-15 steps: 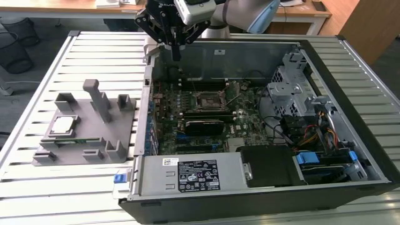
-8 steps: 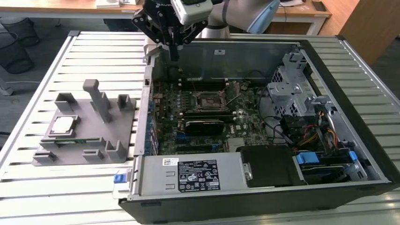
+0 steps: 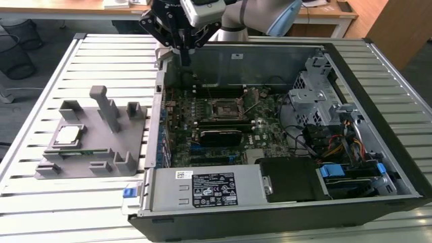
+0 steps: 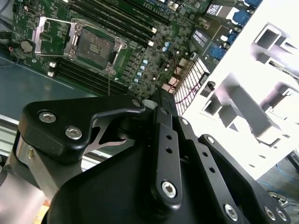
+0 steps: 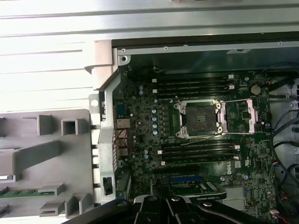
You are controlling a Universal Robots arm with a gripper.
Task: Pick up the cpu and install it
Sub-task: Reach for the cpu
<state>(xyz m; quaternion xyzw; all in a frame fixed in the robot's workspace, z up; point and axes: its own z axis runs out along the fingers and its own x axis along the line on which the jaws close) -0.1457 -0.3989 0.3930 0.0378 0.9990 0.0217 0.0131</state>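
The cpu (image 3: 68,135), a small silvery square chip, lies flat in a recess of the grey fixture (image 3: 101,152) on the slatted table, at the exterior view's left. My gripper (image 3: 183,59) hangs over the far left corner of the open computer case, fingers pointing down, shut and holding nothing. It is well away from the cpu. The dark square socket (image 3: 226,107) on the motherboard is bare, with its metal frame swung open. Both wrist views show that socket (image 5: 198,116) (image 4: 96,46) beyond the black gripper linkage (image 4: 159,140).
The open computer case (image 3: 398,152) takes up the table's middle and the exterior view's right, with drive cages, cables and a power supply (image 3: 209,187) inside. Upright posts (image 3: 106,106) rise from the grey fixture. A green memory stick (image 3: 78,151) sits in the fixture's front slot.
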